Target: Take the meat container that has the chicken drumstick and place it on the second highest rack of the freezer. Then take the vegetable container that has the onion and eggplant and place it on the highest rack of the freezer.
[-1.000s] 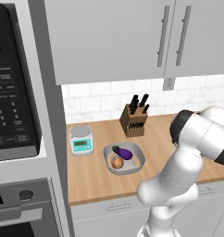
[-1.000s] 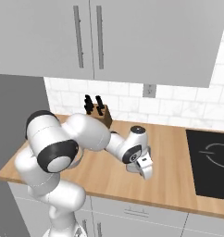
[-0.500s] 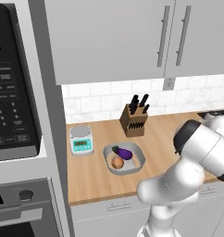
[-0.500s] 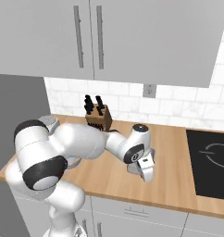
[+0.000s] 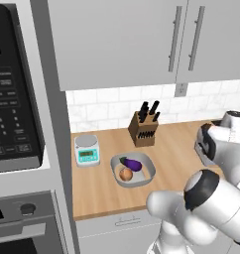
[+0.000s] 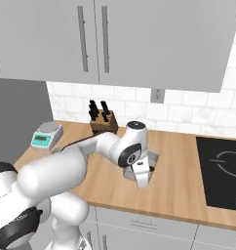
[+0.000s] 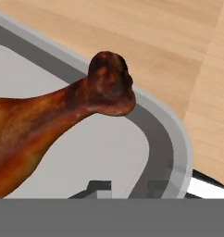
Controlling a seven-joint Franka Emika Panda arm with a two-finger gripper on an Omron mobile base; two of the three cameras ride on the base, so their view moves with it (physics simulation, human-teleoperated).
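Nothing is in the freezer yet: the hand [image 6: 141,172] is down at the rim of the meat container [image 7: 171,139], fingers narrowed astride its wall beside the chicken drumstick [image 7: 49,125], while the vegetable container [image 5: 133,169] sits untouched mid-frame on the tabletop [image 5: 99,193].

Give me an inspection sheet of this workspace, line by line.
Surface: light wooden countertop.
Job's things: grey vegetable container holding an onion and a purple eggplant; grey meat container holding a brown chicken drumstick.
Clutter: wooden knife block, small kitchen scale.
Grippers: gripper low at the meat container's rim, fingers straddling it.
Cables: nothing seen.
Surroundings: grey wall cabinets, black cooktop, wall outlet.
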